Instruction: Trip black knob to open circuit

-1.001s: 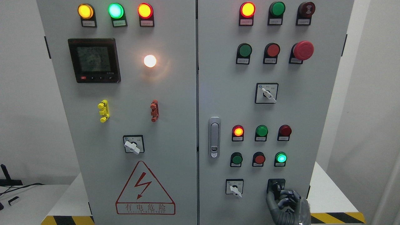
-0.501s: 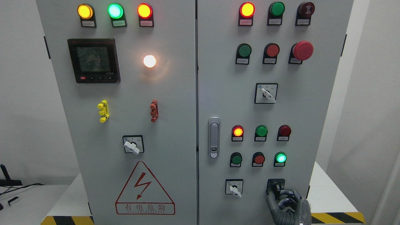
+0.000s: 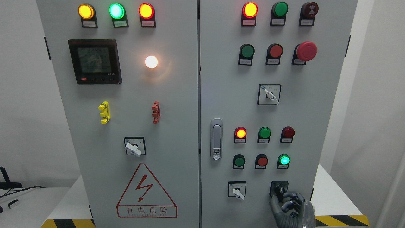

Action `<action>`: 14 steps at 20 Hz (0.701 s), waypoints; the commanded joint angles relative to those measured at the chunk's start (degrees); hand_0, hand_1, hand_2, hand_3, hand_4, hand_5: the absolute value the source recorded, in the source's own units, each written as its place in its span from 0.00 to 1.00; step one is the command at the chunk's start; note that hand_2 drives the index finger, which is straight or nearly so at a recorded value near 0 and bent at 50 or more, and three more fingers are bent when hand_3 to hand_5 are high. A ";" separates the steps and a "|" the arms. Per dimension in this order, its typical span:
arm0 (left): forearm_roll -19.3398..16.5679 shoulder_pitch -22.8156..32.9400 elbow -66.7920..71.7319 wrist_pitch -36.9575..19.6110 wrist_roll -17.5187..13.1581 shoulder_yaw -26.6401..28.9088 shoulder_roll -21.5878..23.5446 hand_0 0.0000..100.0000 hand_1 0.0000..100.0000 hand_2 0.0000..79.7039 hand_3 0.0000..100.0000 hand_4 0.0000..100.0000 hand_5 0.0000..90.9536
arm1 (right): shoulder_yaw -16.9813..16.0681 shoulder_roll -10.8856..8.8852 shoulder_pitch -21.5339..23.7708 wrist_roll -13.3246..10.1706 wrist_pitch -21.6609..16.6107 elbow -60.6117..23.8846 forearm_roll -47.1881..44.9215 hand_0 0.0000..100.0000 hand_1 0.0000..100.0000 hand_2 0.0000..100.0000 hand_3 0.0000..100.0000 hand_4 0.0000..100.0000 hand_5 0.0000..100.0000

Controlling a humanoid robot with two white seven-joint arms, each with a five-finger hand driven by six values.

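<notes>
Left of the target, the white switch (image 3: 237,191) sits untouched. You've got the black knob (image 3: 279,189) at the cabinet's (image 3: 221,95) bottom right, on the right door. Right hand (image 3: 291,207) comes up from below, fingers curled against it, thumb on its left, set to twist. Fingers cover the knob's lower half, so its position is unreadable. Wrist is cut off by the frame. Left hand isn't visible.

The right robot hand (image 3: 289,205) covers the lower part of the black knob (image 3: 279,190); its wrist is cut off by the bottom edge. Button label print is too small to read.
</notes>
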 commanded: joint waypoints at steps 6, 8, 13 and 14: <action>-1.76 0.00 -0.01 0.02 -0.04 0.00 0.03 0.12 0.39 0.00 0.00 0.00 0.00 | -0.70 -0.61 0.82 -0.13 -5.98 -0.03 0.44 0.42 0.88 0.44 0.79 0.81 0.91; -1.76 0.00 -0.01 0.02 -0.04 0.00 0.03 0.12 0.39 0.00 0.00 0.00 0.00 | -1.31 -0.61 1.34 -0.13 -6.08 -0.03 0.44 0.42 0.88 0.44 0.78 0.81 0.91; -1.76 0.00 -0.01 0.02 -0.04 0.00 0.03 0.12 0.39 0.00 0.00 0.00 0.00 | -1.32 -0.61 1.78 -0.13 -6.16 -0.12 0.35 0.42 0.89 0.44 0.78 0.80 0.91; -1.76 0.00 0.08 0.02 -0.04 0.00 0.03 0.12 0.39 0.00 0.00 0.00 0.00 | -1.32 -0.61 1.96 -0.13 -6.16 -0.03 0.35 0.42 0.89 0.44 0.78 0.80 0.91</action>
